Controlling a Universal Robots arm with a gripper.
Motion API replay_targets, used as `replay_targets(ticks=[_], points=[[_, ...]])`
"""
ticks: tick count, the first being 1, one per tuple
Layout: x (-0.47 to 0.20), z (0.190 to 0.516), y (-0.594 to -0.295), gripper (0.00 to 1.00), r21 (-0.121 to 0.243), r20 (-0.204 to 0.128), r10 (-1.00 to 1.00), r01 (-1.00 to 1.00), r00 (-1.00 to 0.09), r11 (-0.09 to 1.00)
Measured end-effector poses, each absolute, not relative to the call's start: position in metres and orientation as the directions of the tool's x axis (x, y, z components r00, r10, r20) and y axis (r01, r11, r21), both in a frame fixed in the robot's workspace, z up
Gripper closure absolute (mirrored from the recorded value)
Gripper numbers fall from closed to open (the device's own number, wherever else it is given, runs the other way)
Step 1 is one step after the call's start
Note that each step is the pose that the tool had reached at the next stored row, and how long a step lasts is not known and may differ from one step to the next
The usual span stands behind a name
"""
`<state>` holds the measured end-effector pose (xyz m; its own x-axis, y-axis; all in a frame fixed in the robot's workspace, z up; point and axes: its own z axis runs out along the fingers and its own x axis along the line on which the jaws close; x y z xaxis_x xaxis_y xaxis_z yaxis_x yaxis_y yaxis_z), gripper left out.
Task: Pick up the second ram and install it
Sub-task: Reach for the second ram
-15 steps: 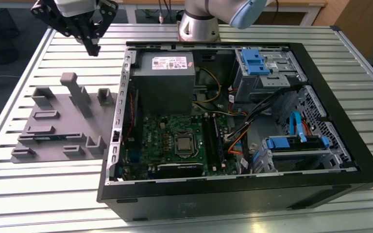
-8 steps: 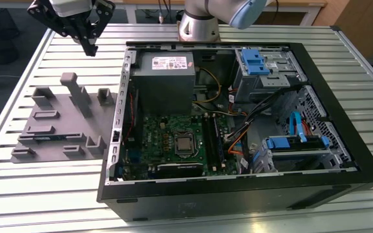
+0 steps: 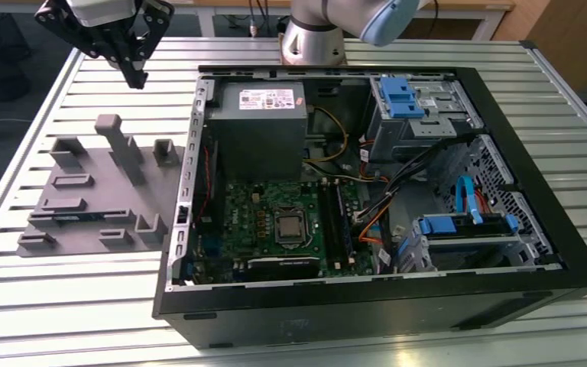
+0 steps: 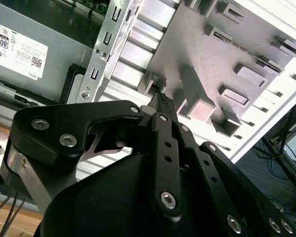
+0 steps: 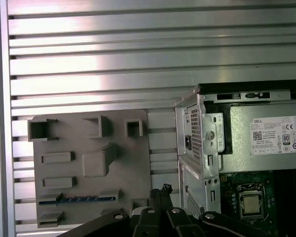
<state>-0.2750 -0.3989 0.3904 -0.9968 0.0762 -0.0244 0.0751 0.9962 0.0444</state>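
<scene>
- Gripper (image 3: 135,79), exterior view: hangs over the far-left table (image 3: 28,115), jaws pinched together, empty; grey fixture (image 3: 100,191) lies nearer.
- Second wrist view: closed tips aim toward the fixture's pegs.
- First wrist view: ram stick (image 5: 78,199) sits in a fixture slot, long axis square to the computer case (image 5: 202,148) wall, near the tips, not touching.

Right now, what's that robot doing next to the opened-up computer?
The robot arm's end effector hangs above the table, shut and holding nothing, close to the grey fixture beside the open computer case. The blue ram stick lies in a slot of that fixture, not yet picked up.
</scene>
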Motion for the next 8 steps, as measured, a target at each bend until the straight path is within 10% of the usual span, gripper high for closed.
replay_targets(ticks=[8], points=[[-0.2806,0.3903,-0.3990,0.89,0.044,-0.024,0.076,0.075,-0.997,0.996]])
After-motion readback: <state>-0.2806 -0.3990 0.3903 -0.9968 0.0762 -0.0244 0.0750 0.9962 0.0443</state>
